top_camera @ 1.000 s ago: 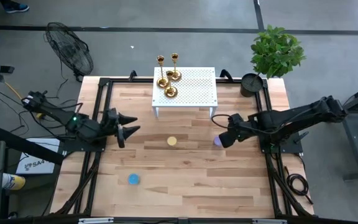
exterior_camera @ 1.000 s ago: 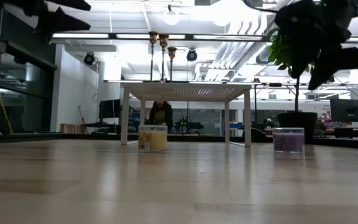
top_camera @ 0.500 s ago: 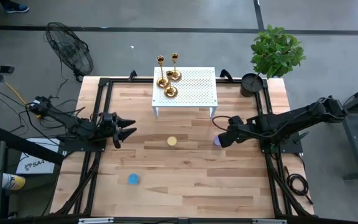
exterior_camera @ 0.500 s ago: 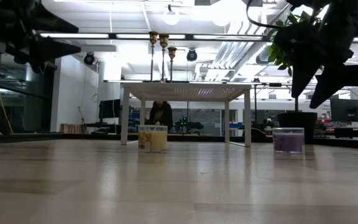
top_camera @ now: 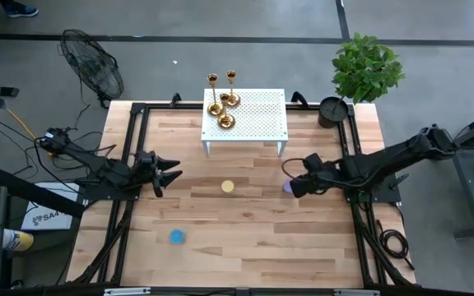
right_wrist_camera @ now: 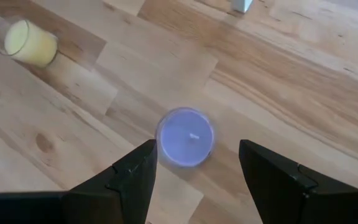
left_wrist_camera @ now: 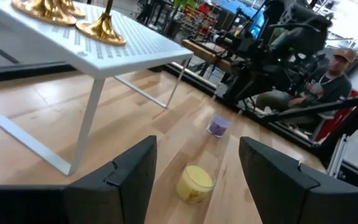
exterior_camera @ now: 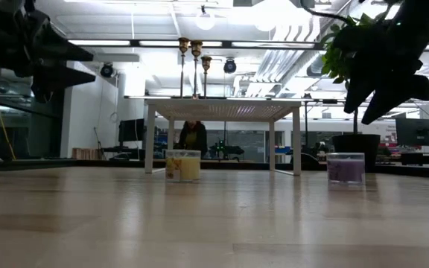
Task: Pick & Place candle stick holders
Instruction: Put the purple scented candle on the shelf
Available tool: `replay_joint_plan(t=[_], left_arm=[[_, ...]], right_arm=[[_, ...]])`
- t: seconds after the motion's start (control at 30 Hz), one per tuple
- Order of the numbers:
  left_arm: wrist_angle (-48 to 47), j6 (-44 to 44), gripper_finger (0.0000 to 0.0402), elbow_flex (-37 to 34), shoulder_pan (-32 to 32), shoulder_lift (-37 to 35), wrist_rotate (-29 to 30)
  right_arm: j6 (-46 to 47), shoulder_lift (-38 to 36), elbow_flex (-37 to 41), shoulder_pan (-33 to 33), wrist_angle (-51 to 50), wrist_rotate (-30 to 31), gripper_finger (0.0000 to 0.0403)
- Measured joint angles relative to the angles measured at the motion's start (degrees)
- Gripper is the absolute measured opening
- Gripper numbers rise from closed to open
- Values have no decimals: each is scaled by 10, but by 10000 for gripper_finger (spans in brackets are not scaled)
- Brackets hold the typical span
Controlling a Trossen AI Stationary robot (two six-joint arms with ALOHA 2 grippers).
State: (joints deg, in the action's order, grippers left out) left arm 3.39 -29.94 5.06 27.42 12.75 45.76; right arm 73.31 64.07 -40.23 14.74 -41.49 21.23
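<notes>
Three candle stick holders (top_camera: 222, 102) stand on white stand (top_camera: 257, 115).

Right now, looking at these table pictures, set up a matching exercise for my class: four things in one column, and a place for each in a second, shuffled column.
Things:
1. candle stick holders
2. purple candle
3. yellow candle
4. blue candle

Places:
A. bare wood, nearest the table's front edge
B. on the white perforated stand
C. below the right gripper, jaws open
D. mid-table, just in front of the stand

Pairs: 1-B, 2-C, 3-D, 4-A
</notes>
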Motion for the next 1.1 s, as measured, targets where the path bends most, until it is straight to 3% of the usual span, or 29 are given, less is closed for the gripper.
replay_joint_plan(t=[0.47, 0.8, 1.1], left_arm=[[1, -44, 225, -34, 0, 0, 5], [-10, -47, 225, -35, 0, 0, 5], [-13, -53, 225, -35, 0, 0, 14]], right_arm=[[50, 0, 0, 80, -11, 40, 222], [116, 0, 0, 71, -11, 51, 222], [116, 0, 0, 32, -6, 50, 222]])
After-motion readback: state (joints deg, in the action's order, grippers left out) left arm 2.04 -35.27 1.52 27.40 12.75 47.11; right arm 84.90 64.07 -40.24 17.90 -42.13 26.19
